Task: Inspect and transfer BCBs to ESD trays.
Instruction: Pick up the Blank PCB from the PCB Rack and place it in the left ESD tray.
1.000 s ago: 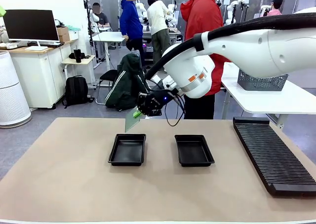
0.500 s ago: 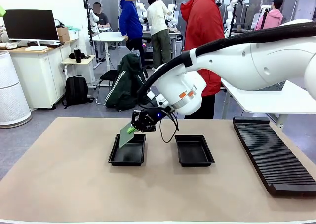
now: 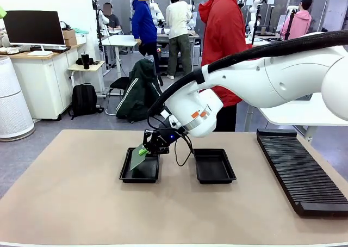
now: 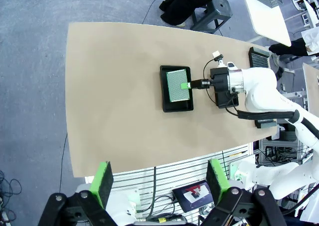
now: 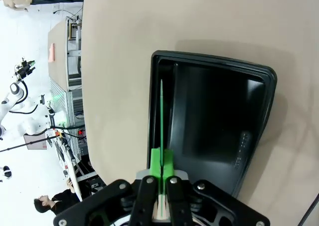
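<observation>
Front view: right gripper (image 3: 148,149) is pinched shut on one edge of a PCB (image 3: 138,159). It holds the board tilted over the black ESD tray (image 3: 147,174) at centre-left of the frame. The board's lower edge dips inside the tray rim; I cannot tell whether it touches the floor. The second tray (image 3: 213,168), just right of centre, shows a bare black floor. The ribbed rack (image 3: 299,171) sits at lower right, and I make out no boards in it.

Progress, as a judgement: first placement is under way. Board not yet flat, not released. Remaining: lay it down, let go, then fill the second tray.

Left wrist view, from high above: the board (image 4: 177,85) sits within the tray's outline (image 4: 164,108). Its long axis runs up-down in the frame, parallel to the tray's long side. The right gripper (image 4: 187,85) grips it mid-way along the right-hand long edge. The left gripper (image 4: 159,181) is at the bottom edge, pads spread wide, holding nothing.

Right wrist view: the board (image 5: 162,116) is seen edge-on as a thin green line. It rises from the closed fingers (image 5: 161,161) toward the top of the frame, close along the tray's left wall (image 5: 152,111).
</observation>
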Controlling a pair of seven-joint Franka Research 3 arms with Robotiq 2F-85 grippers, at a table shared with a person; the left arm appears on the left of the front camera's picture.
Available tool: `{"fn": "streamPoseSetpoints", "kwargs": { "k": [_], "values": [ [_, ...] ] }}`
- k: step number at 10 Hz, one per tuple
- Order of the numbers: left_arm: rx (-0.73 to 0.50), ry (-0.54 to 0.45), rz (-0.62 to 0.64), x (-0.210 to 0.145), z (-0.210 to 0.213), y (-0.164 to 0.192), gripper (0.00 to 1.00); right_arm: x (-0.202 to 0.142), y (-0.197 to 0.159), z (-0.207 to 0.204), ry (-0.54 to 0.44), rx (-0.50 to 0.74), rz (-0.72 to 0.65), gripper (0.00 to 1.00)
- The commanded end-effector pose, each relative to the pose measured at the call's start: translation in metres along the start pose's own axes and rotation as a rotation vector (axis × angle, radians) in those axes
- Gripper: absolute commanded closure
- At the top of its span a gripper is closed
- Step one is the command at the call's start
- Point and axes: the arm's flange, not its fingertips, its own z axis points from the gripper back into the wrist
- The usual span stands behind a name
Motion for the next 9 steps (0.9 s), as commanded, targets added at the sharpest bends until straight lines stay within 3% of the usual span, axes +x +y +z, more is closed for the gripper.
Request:
{"fn": "streamPoseSetpoints", "kwargs": {
  "k": [1,7,9],
  "values": [
    [-0.004,0.0,-0.001,-0.002,-0.001,0.001,0.0,-0.009,-0.002,-0.01,-0.038,0.012,-0.023,0.98],
    [-0.004,0.0,-0.001,-0.002,-0.001,0.001,0.0,-0.011,-0.007,-0.026,0.018,-0.083,-0.107,0.96],
    [-0.004,0.0,-0.001,-0.002,-0.001,0.001,0.0,-0.012,-0.004,-0.023,0.013,-0.102,-0.101,0.76]
  ]
}}
